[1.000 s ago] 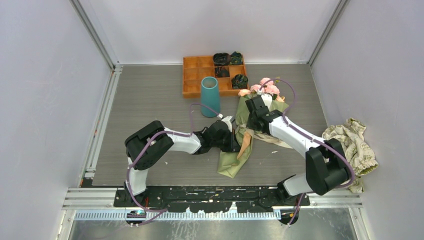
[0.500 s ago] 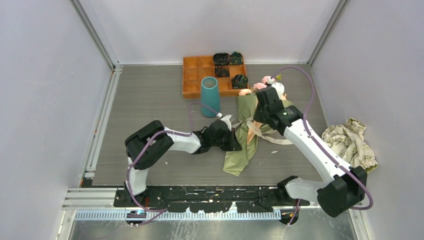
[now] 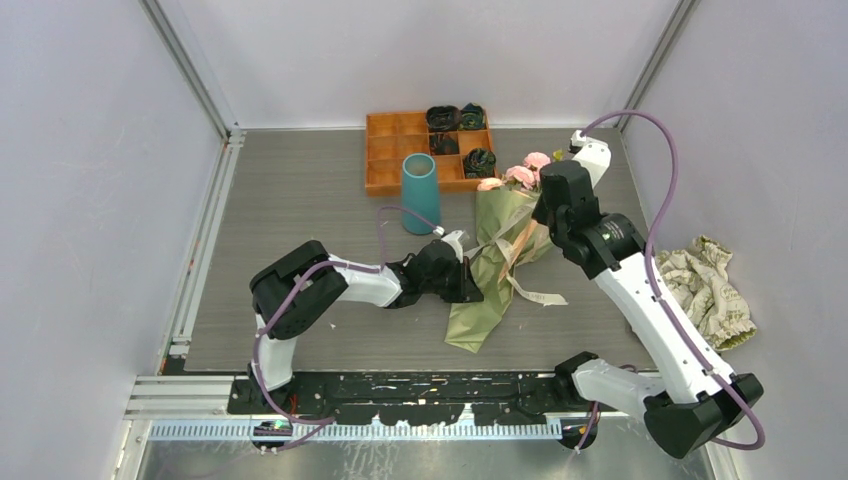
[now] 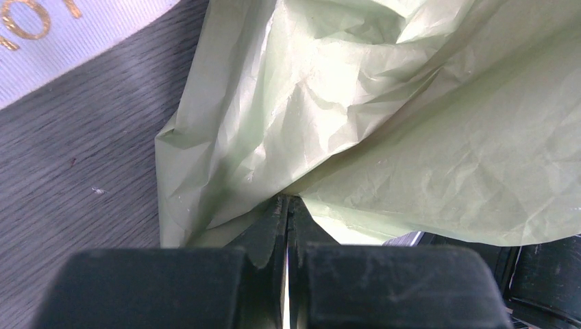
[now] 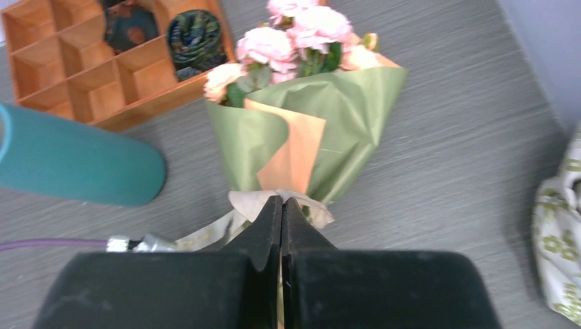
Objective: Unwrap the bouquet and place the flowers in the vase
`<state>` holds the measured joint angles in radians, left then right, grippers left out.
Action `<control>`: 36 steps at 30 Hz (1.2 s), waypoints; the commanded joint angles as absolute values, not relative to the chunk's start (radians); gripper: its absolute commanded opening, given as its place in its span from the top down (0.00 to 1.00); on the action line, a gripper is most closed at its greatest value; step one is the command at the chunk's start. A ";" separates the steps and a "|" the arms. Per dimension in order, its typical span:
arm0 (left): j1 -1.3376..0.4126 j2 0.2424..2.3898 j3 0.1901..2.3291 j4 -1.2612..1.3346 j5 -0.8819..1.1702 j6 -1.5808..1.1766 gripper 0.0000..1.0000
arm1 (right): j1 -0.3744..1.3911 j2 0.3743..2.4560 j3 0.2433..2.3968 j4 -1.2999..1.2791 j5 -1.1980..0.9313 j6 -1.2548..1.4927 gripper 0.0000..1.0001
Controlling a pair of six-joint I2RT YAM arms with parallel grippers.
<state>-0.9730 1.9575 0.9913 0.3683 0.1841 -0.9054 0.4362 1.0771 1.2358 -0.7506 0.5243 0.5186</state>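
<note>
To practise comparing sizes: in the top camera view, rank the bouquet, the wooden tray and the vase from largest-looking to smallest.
1. bouquet and wooden tray: too close to rank
2. vase: clearly smallest

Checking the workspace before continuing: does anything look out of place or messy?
A crumpled cloth lies at the right edge of the table. The ribbon of the bouquet trails loose on the table.

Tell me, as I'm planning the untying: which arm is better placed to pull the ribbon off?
Right. The right pincer looks shut on the ribbon tying the bouquet; the left pincer is shut on the paper, anchoring it.
</note>
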 commanded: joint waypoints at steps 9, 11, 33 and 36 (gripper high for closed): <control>-0.964 1.991 0.944 0.255 0.137 -0.860 1.00 | 0.433 0.906 1.451 -0.842 0.993 0.424 0.99; -0.963 1.982 0.940 0.254 0.136 -0.859 1.00 | 0.433 0.862 1.504 -0.820 1.072 0.387 0.99; -0.962 1.962 0.938 0.243 0.132 -0.853 1.00 | 0.433 0.653 1.748 -0.309 1.395 -0.188 0.99; -0.962 1.951 0.939 0.241 0.138 -0.856 1.00 | 0.436 0.642 1.746 -0.187 1.412 -0.310 0.99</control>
